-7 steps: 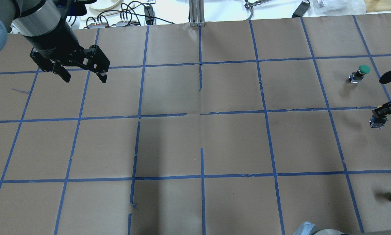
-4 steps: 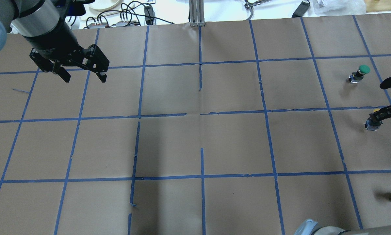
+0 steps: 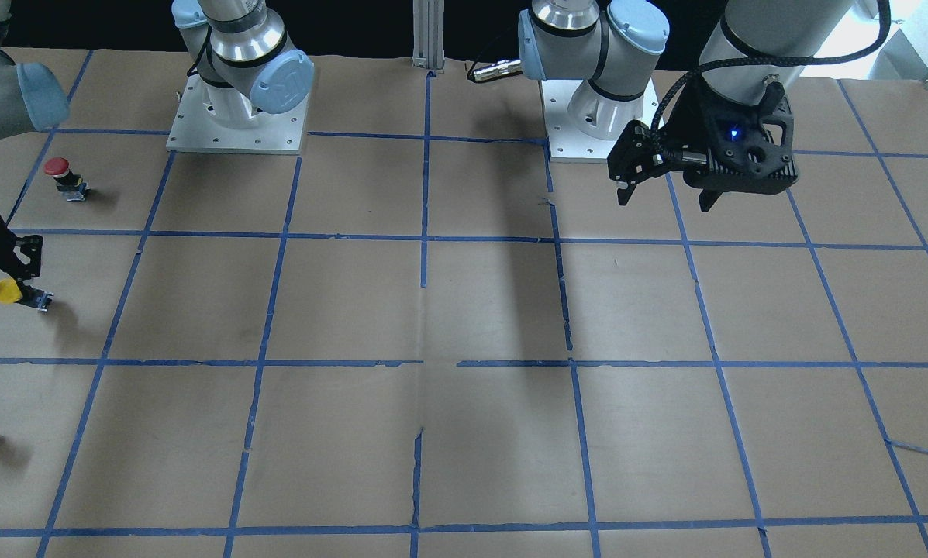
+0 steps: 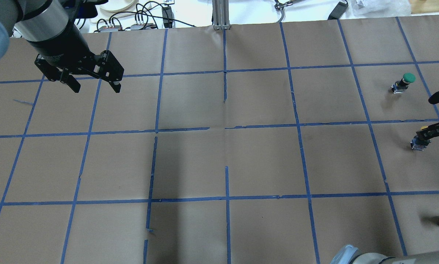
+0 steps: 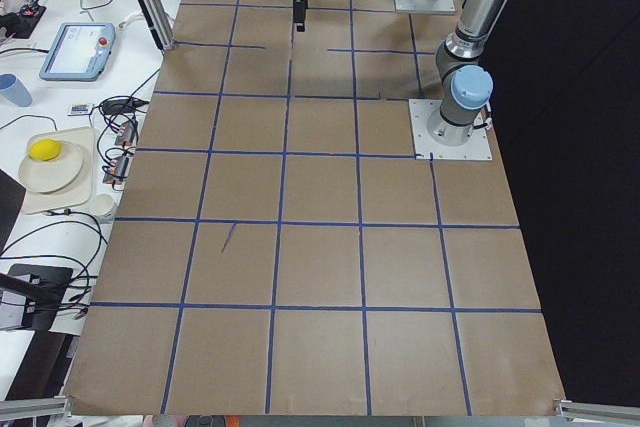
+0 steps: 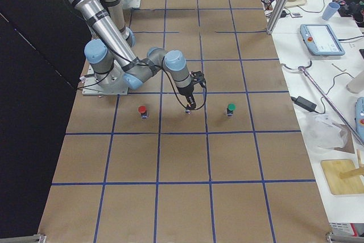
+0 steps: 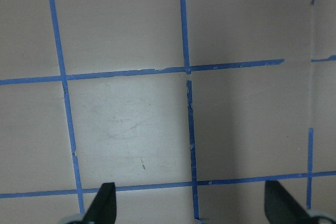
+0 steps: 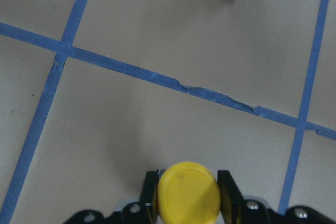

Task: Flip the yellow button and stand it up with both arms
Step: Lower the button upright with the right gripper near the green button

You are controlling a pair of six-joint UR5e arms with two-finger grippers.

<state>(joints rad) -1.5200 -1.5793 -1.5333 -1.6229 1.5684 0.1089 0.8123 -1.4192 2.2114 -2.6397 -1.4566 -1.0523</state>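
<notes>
shows the yellow button (image 8: 188, 191) pinched just under its cap by the right gripper (image 3: 8, 280), fingers (image 8: 226, 184) pressed in from both sides and the cap turned toward the wrist camera. places it well in from the edge of the brown paper (image 3: 355, 310) on the robot's right, roughly in line between a red button (image 3: 59, 168) on the robot's side and a green button (image 4: 407, 78) on the far side, well apart from each. suggests a tilted hold, with the silver base lower than the cap and off to one side. cannot settle contact between base and paper from any view. shows the left gripper (image 4: 95, 87) spread wide and empty, hanging above bare paper and blue tape lines (image 7: 186, 69) toward the opposite end, well apart from the button.

reads as an early stage, with the grasp by one arm made and the flip, any pass to the second arm and the final upright stand all left to do. calls next, most likely, for bringing both grippers toward mid-table and for a take of the body from the other side by the left one. warns, on the evidence of the small round cap and the narrow pinch, of slipping or twisting during a regrasp, and of tipping over after release onto so small a base.
</notes>
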